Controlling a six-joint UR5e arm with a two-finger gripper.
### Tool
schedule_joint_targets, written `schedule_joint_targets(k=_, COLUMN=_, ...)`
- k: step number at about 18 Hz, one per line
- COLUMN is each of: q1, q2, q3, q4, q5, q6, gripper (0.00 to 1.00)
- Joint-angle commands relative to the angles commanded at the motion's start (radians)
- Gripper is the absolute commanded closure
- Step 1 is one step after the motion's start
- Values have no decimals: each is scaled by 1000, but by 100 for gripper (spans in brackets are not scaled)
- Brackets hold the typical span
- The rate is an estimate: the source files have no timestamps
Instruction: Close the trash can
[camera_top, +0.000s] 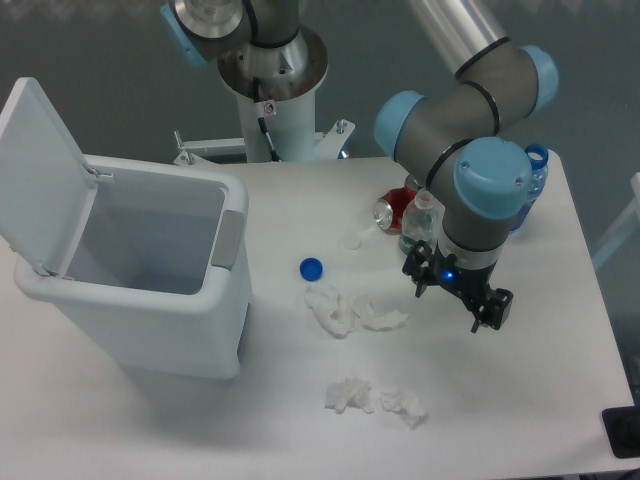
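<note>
The trash can (160, 330) is a large white bin on the left of the table. Its flat lid (40, 170) stands raised and leans back to the left, leaving the inside exposed. A grey latch tab (228, 238) sits on the right rim. My gripper (458, 291) hangs over the right side of the table, far from the bin. It is open, and its black fingers (417, 270) have nothing between them.
A blue cap (311, 268) and crumpled tissues (350, 313) lie between the bin and the gripper, with more tissue (375, 399) nearer the front. A red can (393, 211), a clear bottle (416, 226) and a blue-capped bottle (535, 175) stand behind the arm.
</note>
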Motion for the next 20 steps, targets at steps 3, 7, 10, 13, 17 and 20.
schedule_joint_targets(k=3, q1=-2, q2=15, q3=-11, q4=2, q5=-34, q6=-66, gripper=0)
schedule_joint_targets(k=7, q1=-12, q2=41, q3=-2, q4=12, q5=-84, q6=-115, gripper=39)
schedule_joint_targets(k=10, q1=-15, q2=103, q3=-17, q4=11, q5=-150, q6=-161, gripper=80)
schedule_joint_targets(k=13, q1=-52, q2=153, q3=-11, q4=9, q5=-176, q6=-296, gripper=98)
schedule_joint_targets(k=17, q1=-115, q2=222, q3=-6, q4=9, q5=-190, q6=-411, gripper=100)
schedule_joint_targets(k=20, q1=-146, q2=294, q3=-8, q4=8, q5=-233, q6=-486, gripper=100)
